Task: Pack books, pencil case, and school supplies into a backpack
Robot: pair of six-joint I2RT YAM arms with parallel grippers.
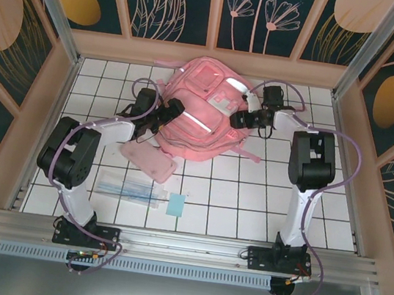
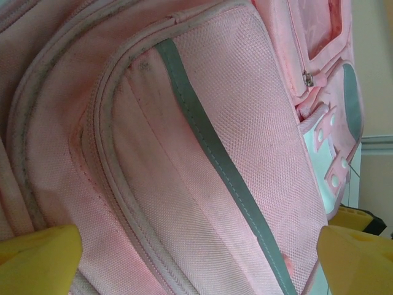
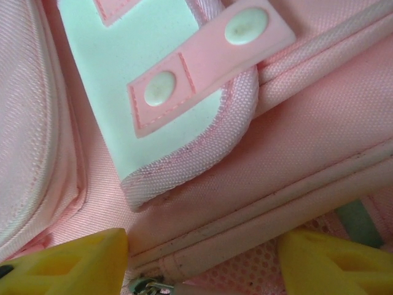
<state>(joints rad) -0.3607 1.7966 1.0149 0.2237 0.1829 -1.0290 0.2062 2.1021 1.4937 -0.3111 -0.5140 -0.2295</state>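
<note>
left jaws, right jaws gaping over large pink fabric backpack (image 1: 205, 140) | overhead showing flat pale-pink pouch (image 1: 149, 161) lying beside

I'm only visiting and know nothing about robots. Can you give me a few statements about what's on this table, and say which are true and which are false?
1. The pink pencil case lies on the table, outside the backpack. True.
2. The light-blue pad is inside the backpack. False: it lies on the table beside the clear packet of sticks.
3. The left gripper and the right gripper are both at the backpack. True.
4. The left gripper is clamped on the clear packet of sticks. False: its fingers stand wide apart over the backpack's front pocket, holding nothing.
</note>
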